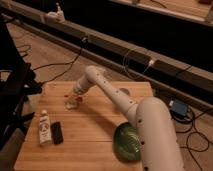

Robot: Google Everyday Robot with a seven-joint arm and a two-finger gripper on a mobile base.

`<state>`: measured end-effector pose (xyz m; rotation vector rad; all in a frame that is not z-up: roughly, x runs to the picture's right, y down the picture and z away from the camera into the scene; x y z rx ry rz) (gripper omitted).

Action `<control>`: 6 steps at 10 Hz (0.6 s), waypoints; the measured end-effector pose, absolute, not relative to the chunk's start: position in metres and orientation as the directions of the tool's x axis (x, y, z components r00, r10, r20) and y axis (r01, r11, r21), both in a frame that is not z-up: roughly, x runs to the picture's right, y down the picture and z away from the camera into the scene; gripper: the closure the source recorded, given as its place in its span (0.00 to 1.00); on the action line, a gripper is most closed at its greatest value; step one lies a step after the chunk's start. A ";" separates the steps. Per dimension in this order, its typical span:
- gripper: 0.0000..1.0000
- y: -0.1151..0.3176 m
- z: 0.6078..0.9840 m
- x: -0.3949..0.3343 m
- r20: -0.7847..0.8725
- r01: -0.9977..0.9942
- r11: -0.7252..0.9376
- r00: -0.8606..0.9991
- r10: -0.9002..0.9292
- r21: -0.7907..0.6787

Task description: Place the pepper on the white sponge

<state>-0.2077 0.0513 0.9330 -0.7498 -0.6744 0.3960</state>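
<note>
Gripper [75,100] shut above the small white sponge [70,105], a reddish pepper [78,99] at its tip, grip unclear.

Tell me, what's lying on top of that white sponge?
The shut claw hangs right over the sponge, with something reddish, likely the pepper, at its tip. The claw covers where they meet, so contact can't be judged.
</note>
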 end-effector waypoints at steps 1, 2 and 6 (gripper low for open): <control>0.89 0.052 0.937 -0.211 0.417 -0.093 0.668 0.716 0.560 -0.738; 0.78 0.052 0.940 -0.214 0.420 -0.091 0.665 0.710 0.566 -0.742; 0.38 0.057 0.946 -0.218 0.418 -0.088 0.647 0.696 0.584 -0.757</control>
